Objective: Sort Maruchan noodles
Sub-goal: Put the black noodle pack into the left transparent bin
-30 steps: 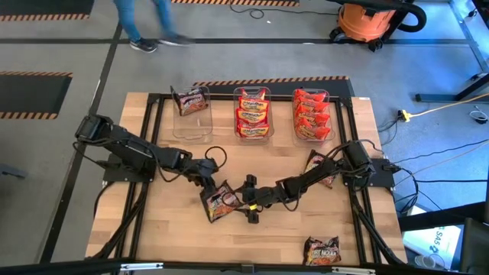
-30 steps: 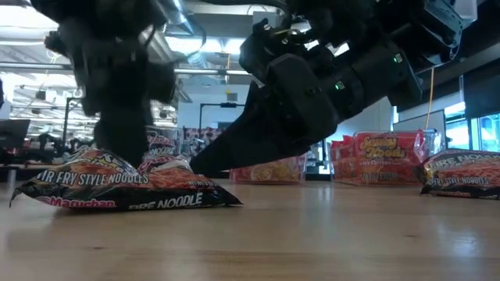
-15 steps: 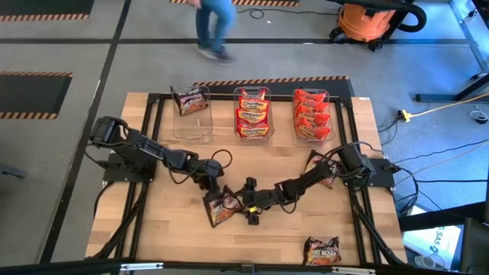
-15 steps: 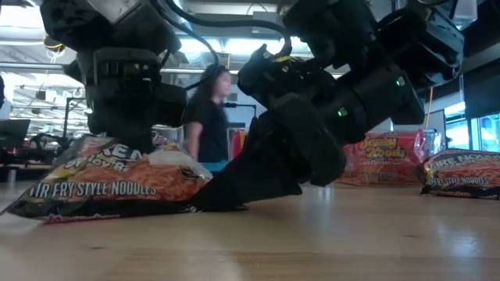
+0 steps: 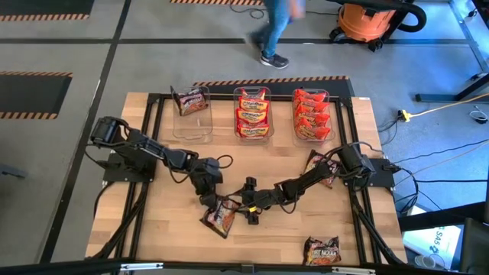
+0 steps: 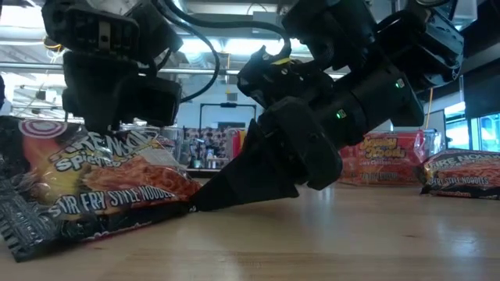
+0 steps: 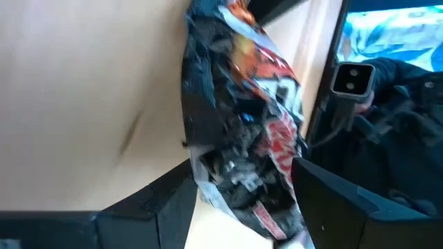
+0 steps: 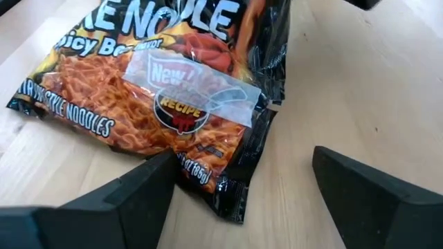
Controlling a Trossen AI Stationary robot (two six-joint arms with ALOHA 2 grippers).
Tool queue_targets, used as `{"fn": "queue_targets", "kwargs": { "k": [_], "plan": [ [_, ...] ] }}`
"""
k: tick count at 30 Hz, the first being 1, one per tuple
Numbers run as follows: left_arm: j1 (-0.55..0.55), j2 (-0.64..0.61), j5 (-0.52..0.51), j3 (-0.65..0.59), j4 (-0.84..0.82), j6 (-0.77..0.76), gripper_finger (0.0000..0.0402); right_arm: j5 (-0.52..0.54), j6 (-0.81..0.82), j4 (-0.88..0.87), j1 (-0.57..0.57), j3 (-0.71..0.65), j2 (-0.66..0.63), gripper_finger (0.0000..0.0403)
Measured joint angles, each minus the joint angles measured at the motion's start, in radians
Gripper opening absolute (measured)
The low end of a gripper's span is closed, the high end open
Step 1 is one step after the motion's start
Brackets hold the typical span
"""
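A dark stir-fry noodle packet (image 5: 218, 218) stands tilted at the table's middle, also seen in the low view (image 6: 86, 183). My left gripper (image 5: 208, 198) is above it and shut on it. My right gripper (image 5: 243, 208) is open, low at the table, just right of the packet. The packet's corner (image 8: 228, 200) lies between its spread fingers, and I cannot tell whether a finger touches it. Two more dark packets lie flat on the table, one at the right (image 5: 317, 166) and one at the near right (image 5: 322, 250). My left gripper pinches the packet's upper end (image 7: 239, 176) between its two fingers (image 7: 169, 200). It comes from above, pointing down. The packet hangs tilted below the fingers, printed face toward the near side, with its lower edge (image 6: 55, 243) on the table.
Three clear bins stand along the far edge. The left one (image 5: 191, 107) holds a dark packet, the middle one (image 5: 253, 113) orange-yellow packets, the right one (image 5: 311, 114) red packets. A person (image 5: 275, 30) walks past behind the table. Bare wood lies at the near left.
My left gripper has moved toward the near edge. It has carried the dark packet along, standing tilted on its lower edge. My right gripper has stayed low beside the packet. The person has walked from left to right behind the table.
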Motion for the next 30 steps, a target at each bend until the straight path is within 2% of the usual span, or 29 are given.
{"fn": "queue_targets", "kwargs": {
  "k": [5, 7, 10, 12, 15, 17, 22, 30],
  "plan": [
    [-0.004, -0.049, 0.080, 0.001, -0.050, -0.073, 0.0225, 0.001, -0.002, -0.001, 0.000, 0.000, 0.000, 0.0321],
    [-0.018, -0.086, 0.063, 0.002, -0.079, -0.079, 0.0224, 0.001, -0.002, -0.002, 0.000, 0.000, 0.001, 0.0321],
    [-0.057, -0.152, -0.028, 0.002, -0.174, -0.082, 0.0223, 0.002, -0.002, -0.003, 0.000, 0.000, 0.001, 0.0321],
    [-0.095, -0.190, -0.146, 0.002, -0.235, -0.107, 0.0223, 0.002, -0.002, -0.002, 0.000, -0.001, 0.001, 0.0321],
    [-0.172, -0.219, -0.359, 0.003, -0.235, -0.161, 0.0223, 0.002, -0.003, 0.000, 0.000, -0.001, 0.001, 0.0321],
    [-0.213, -0.224, -0.447, 0.002, -0.236, -0.230, 0.0223, 0.001, -0.003, 0.004, 0.000, -0.002, 0.002, 0.0321],
    [-0.247, -0.209, -0.514, 0.002, -0.224, -0.363, 0.0223, 0.000, -0.005, 0.011, -0.001, -0.003, 0.003, 0.0321],
    [-0.275, -0.209, -0.588, 0.002, -0.219, -0.438, 0.0222, 0.000, -0.005, 0.013, -0.001, -0.003, 0.003, 0.0321]
  ]
}}
